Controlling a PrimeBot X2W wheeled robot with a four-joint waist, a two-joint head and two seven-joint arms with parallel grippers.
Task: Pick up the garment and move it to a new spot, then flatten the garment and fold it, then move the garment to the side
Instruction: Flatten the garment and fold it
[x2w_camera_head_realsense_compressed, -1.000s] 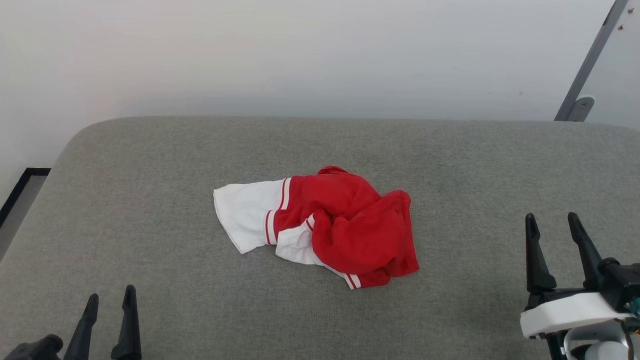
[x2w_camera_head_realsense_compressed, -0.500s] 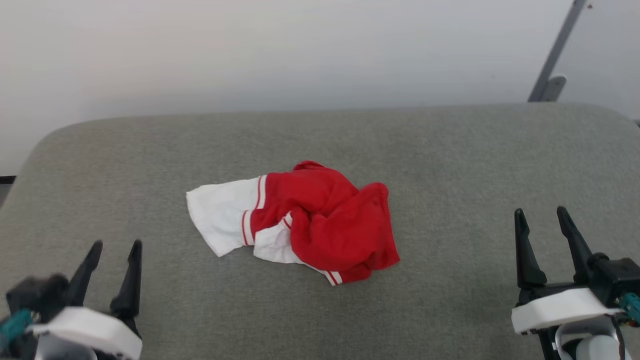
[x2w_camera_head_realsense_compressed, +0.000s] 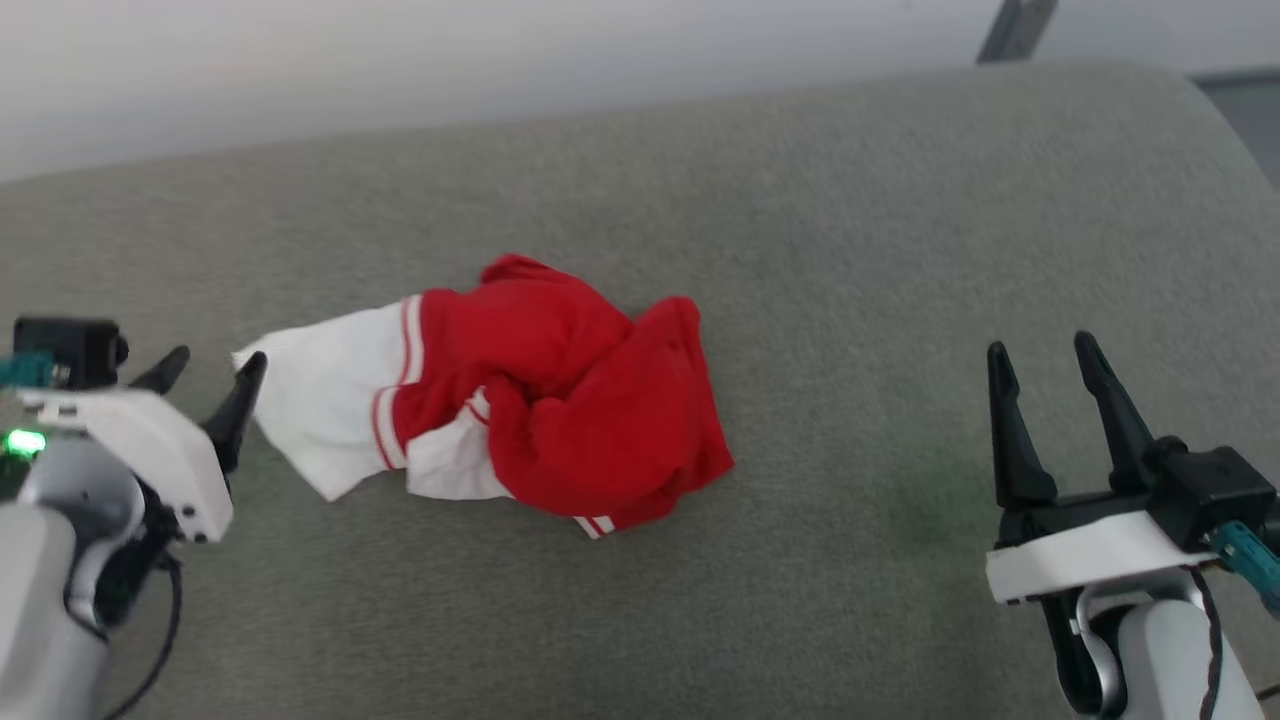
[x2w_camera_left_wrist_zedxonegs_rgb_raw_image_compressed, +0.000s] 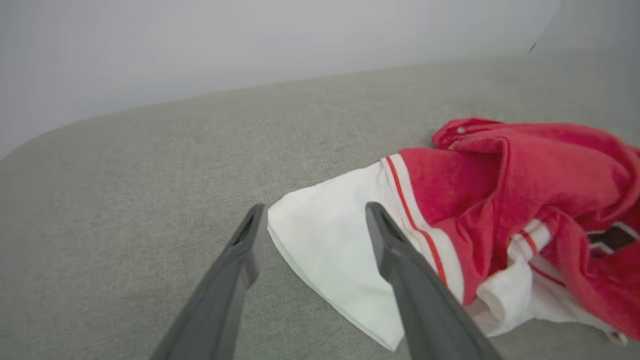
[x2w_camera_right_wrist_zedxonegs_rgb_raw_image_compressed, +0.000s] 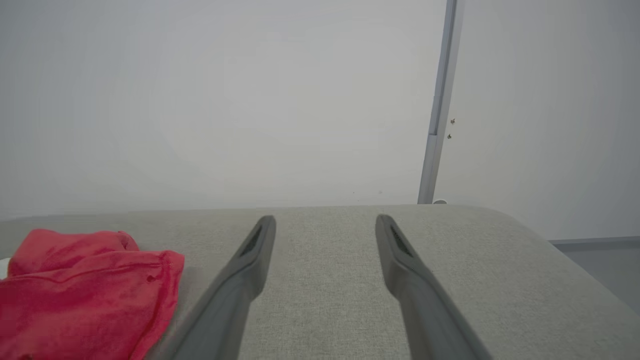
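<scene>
While the garment (x2w_camera_head_realsense_compressed: 560, 420) lay crumpled mid-cushion (x2w_camera_head_realsense_compressed: 800, 250), the left pincer (x2w_camera_head_realsense_compressed: 213, 372), wide, pointed at its nine-o'clock sleeve (x2w_camera_head_realsense_compressed: 320, 400); a good grasp would straddle that edge low. The right pincer (x2w_camera_head_realsense_compressed: 1040, 350) stood wide at three o'clock.

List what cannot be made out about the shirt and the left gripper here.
- garment: its print, head view, hidden inside crumpled folds.
- white sleeve: right wrist view, nearly all cut off by the left edge.
- left gripper: touching the sleeve or above it, unclear in head view.
</scene>
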